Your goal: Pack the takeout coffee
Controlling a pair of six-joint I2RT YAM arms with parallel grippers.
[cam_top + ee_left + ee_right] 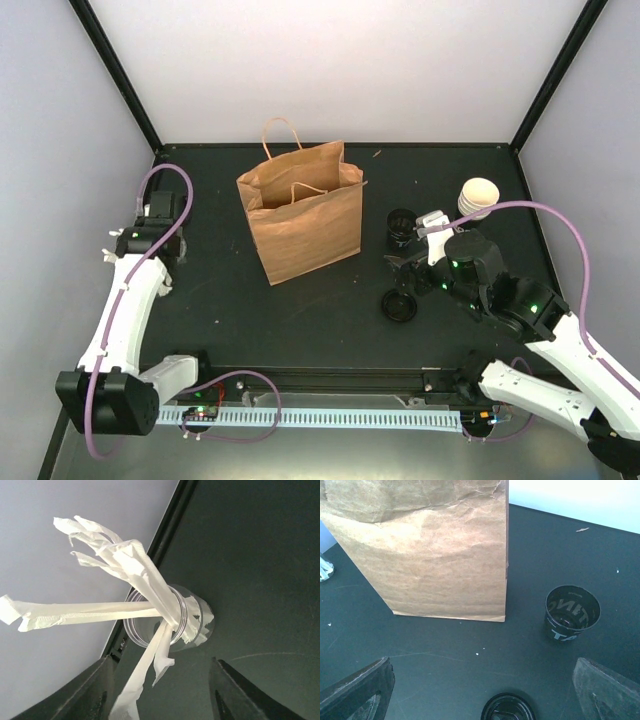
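Note:
I cannot pick out the takeout coffee as a single cup in any view. At the back right stand cream-inside cups (479, 197) that look nested. A black cup with white print and a dark inside (401, 228) (571, 612) stands right of the brown paper bag (305, 215) (430, 555). My right gripper (408, 270) (482, 692) is wide open over the table between that cup and a black lid (399, 305) (507, 709). My left gripper (160, 205) (162, 690) is open at a clear cup of wrapped straws (170, 622). One straw (137, 680) hangs between its fingers, unpinched.
The bag stands upright and open-topped at mid-table, handles up. The straw cup sits close to the left wall and the table's black edge rail (165, 530). A grey wall bounds each side and the back.

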